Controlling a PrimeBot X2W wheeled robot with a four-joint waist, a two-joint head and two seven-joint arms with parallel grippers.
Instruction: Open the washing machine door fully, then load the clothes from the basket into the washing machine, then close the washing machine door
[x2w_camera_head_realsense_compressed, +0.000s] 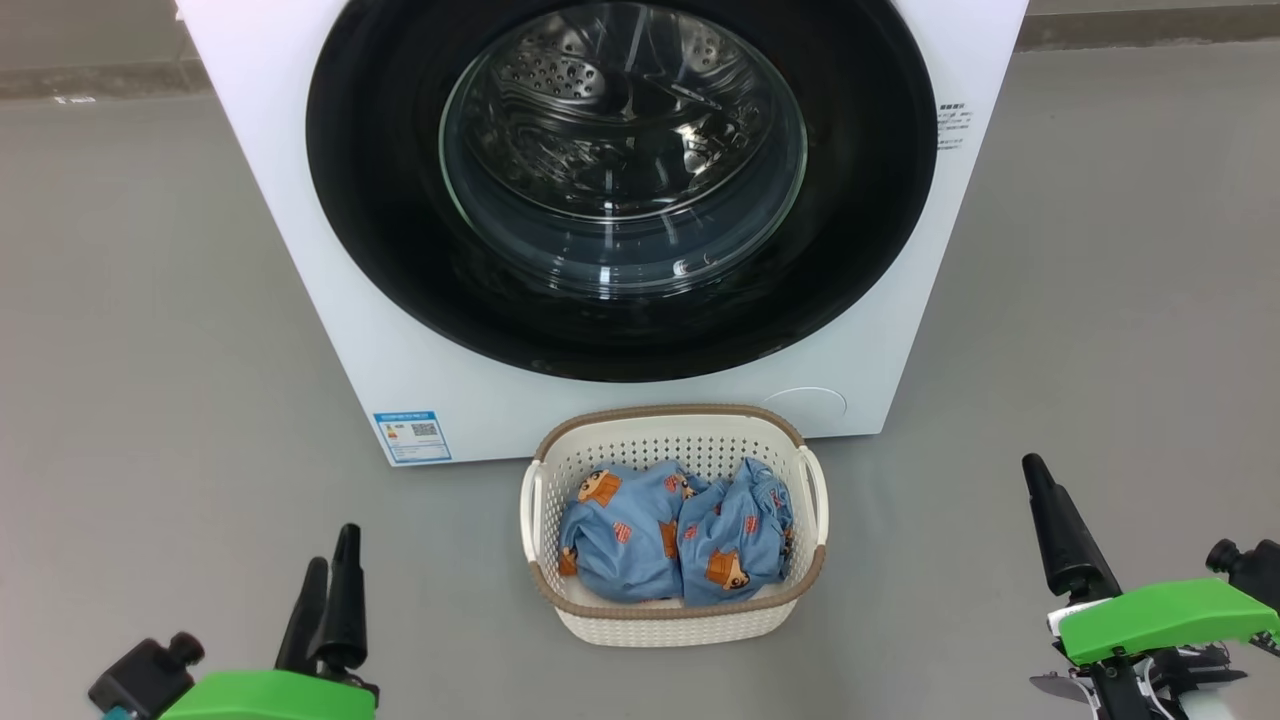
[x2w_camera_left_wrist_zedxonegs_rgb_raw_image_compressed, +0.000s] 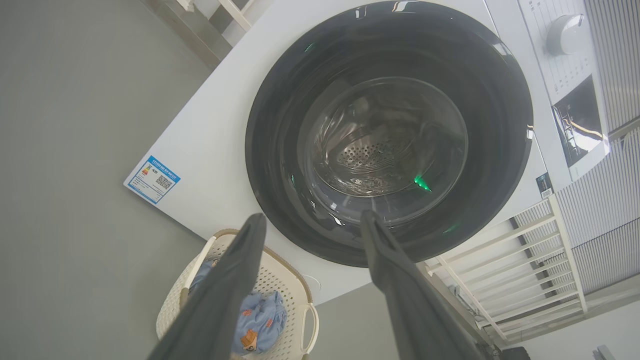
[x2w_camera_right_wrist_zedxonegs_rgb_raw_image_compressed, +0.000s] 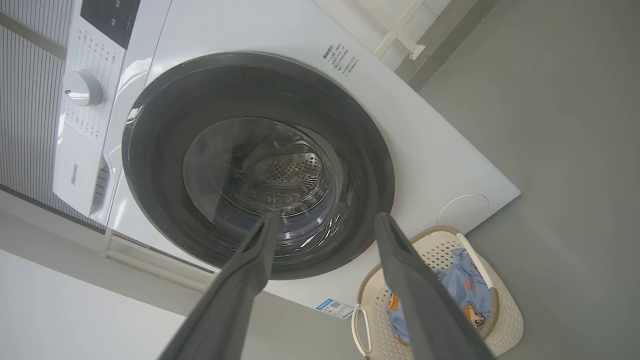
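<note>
Big white front-loading washing machine (x2w_camera_head_realsense_compressed: 330, 300): its round glossy black, glass-centred door (x2w_camera_head_realsense_compressed: 400, 250) is sitting shut. Cream perforated plastic basket (x2w_camera_head_realsense_compressed: 670, 412), just before the machine, is holding light blue printed clothes (x2w_camera_head_realsense_compressed: 640, 540) ready for loading. The left gripper (x2w_camera_left_wrist_zedxonegs_rgb_raw_image_compressed: 312, 216) and right gripper (x2w_camera_right_wrist_zedxonegs_rgb_raw_image_compressed: 326, 218) are hovering spread, empty, facing the machine.

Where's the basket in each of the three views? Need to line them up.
Head view: basket lower centre, on the floor before the washing machine.
Left wrist view: basket bottom left, at the lower edge.
Right wrist view: basket bottom right, at the lower edge.
Shared landmark: the blue label sticker low on the machine's white front, near the basket in all three.
</note>
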